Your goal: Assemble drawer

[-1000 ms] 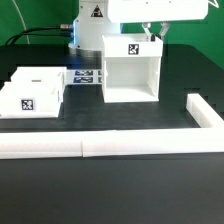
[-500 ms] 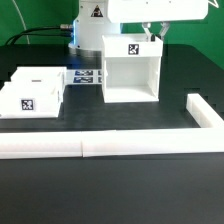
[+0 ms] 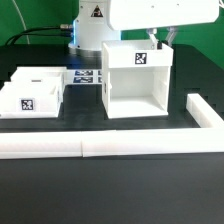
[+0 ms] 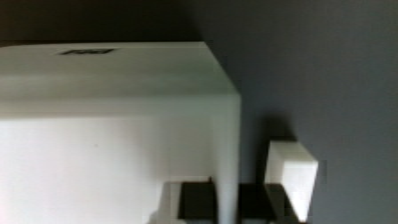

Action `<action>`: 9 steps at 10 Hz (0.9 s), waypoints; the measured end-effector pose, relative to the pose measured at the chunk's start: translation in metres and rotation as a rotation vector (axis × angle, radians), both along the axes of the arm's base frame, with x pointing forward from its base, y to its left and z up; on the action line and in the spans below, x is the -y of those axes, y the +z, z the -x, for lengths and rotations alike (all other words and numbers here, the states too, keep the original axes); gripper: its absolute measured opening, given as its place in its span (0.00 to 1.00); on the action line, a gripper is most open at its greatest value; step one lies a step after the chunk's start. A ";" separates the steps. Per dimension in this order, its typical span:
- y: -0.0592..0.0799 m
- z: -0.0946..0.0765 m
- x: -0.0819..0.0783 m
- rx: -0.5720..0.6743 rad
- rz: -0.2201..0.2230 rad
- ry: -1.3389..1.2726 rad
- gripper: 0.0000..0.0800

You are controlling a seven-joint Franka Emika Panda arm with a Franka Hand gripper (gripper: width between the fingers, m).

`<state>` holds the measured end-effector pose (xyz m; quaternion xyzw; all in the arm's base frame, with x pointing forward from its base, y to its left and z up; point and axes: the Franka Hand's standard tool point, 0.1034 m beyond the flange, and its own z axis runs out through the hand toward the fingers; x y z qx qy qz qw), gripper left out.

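The claw (image 3: 160, 42) reaches down from above to the top back corner of the casing (image 3: 135, 85), on the exterior view's right. In the wrist view, the claw (image 4: 240, 195) straddles the casing's (image 4: 107, 110) thin side wall, with one dark finger pad (image 4: 294, 178) just outside it and a dark finger inside. We judge it to be closed narrowly on that wall and holding nothing else, though a slim shadow beside the pad leaves some doubt.

The tall white casing stands upright on the black table (image 3: 110, 195), its open front facing us and a square tag on its brow. The two small trays (image 3: 28, 95) sit close together, well apart from it on the exterior view's left. The marker board (image 3: 85, 76) lies between them and the casing. A low L-shaped wall (image 3: 100, 148) runs along the front.

Because the hold is at one corner, we would move slowly, keep the casing level so it cannot swing or slip, and set it down flat with its opening clear for the trays.
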<state>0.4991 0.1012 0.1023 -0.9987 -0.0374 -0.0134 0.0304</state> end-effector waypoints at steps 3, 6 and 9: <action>0.000 -0.051 -0.001 0.049 -0.016 -0.005 0.05; 0.001 -0.074 -0.002 0.095 -0.024 0.000 0.05; 0.002 -0.075 -0.003 0.093 -0.030 -0.053 0.05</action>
